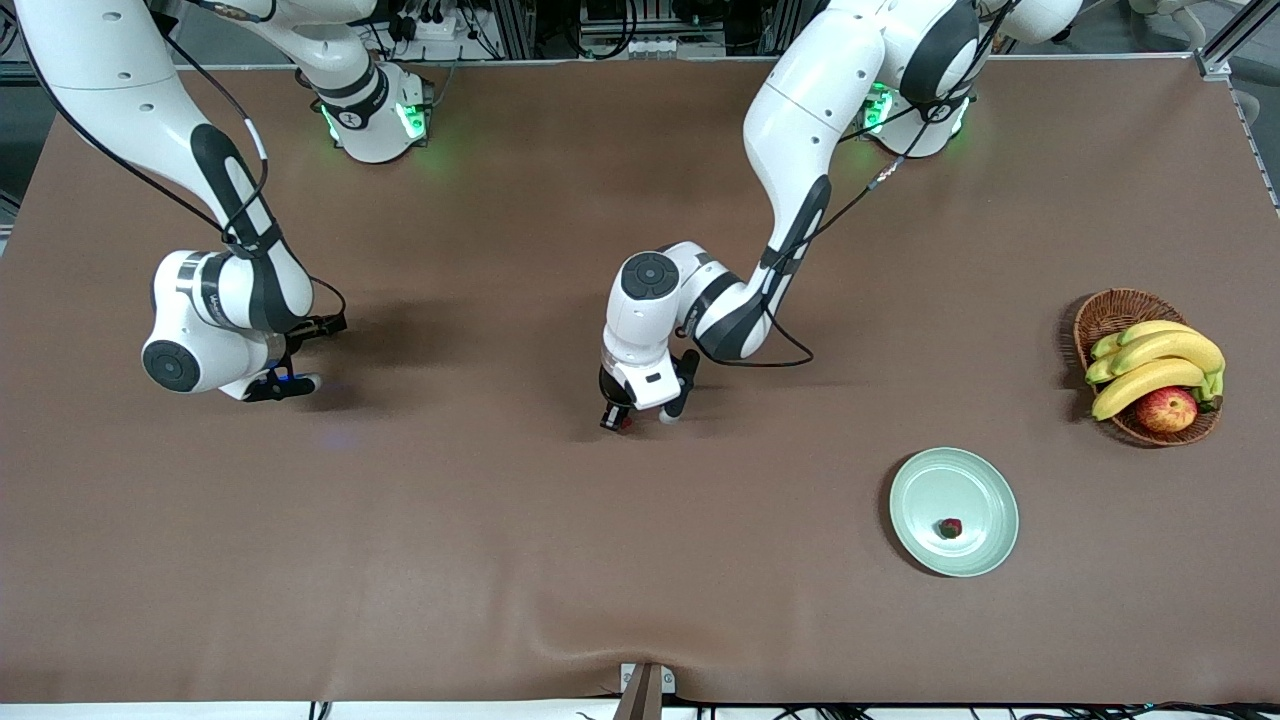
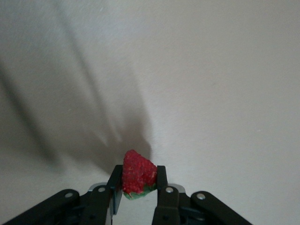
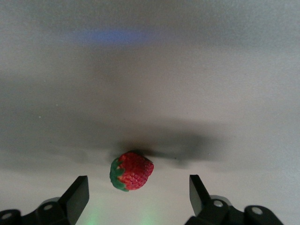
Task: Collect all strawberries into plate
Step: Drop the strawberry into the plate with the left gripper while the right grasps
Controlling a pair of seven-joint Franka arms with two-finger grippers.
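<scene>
The pale green plate [image 1: 975, 480] lies toward the left arm's end of the table, near the front camera, with one strawberry [image 1: 950, 528] in it. My left gripper [image 1: 618, 421] is low over the middle of the table, shut on a second strawberry [image 2: 138, 169], which shows as a red speck at its fingertips [image 1: 623, 425]. My right gripper [image 1: 287, 386] is low over the table toward the right arm's end, open, with a third strawberry [image 3: 132, 170] lying on the cloth between its spread fingers [image 3: 79, 188]. That berry is hidden under the hand in the front view.
A brown wicker basket [image 1: 1110, 310] with bananas [image 1: 1150, 365] and a red-yellow apple [image 1: 1166, 409] stands near the table edge at the left arm's end, farther from the front camera than the plate. A brown cloth [image 1: 450, 560] covers the table.
</scene>
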